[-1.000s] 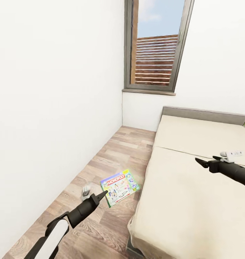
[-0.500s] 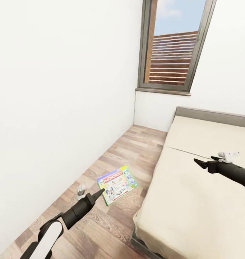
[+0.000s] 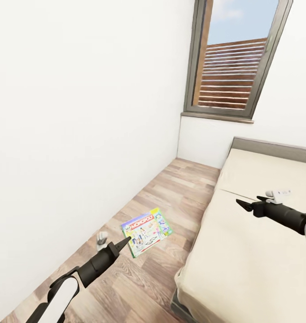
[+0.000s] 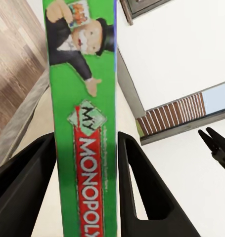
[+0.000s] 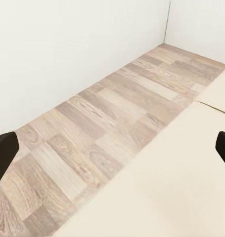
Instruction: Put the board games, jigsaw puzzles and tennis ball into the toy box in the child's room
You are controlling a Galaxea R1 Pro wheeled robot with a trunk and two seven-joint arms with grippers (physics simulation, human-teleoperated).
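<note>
The left gripper [image 3: 126, 242] has its fingers clamped on the edge of the Monopoly board game [image 3: 147, 231], which it carries in the air above the wooden floor [image 3: 180, 188], between the white wall [image 3: 81, 134] and the bed [image 3: 260, 251]. The right gripper [image 3: 241, 204] hangs over the bed's mattress with fingers spread apart, holding nothing. Judging by this, the carrying step is in hand: next the robot must travel to the table and lower the game into the toy box

Board game box [image 4: 85, 123]: "MY MONOPOLY", white on red banner, green edge; "MONOPOLY" on lid [image 3: 147, 225].
</note>
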